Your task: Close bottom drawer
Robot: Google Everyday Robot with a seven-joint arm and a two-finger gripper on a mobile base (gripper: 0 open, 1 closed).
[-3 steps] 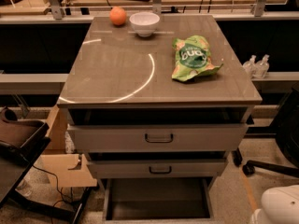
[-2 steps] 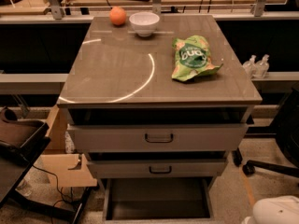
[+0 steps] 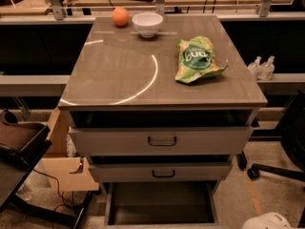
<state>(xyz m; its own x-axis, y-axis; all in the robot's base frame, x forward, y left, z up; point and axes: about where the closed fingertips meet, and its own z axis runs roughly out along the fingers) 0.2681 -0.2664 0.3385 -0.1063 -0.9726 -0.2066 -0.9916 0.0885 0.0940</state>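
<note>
The grey cabinet has three drawers. The bottom drawer is pulled far out and its dark inner tray shows. Its low front and handle are cut off by the bottom edge of the view. The middle drawer and the top drawer stand slightly out, each with a black loop handle. My gripper is out of view. Only a white rounded part of my arm shows at the bottom right corner, to the right of the open bottom drawer.
On the cabinet top lie an orange, a white bowl and a green snack bag. A cardboard box and a dark chair stand left. A black chair base and two small bottles are on the right.
The white arm part at the bottom right has sunk lower and shifted slightly left in the view. The drawers have not moved.
</note>
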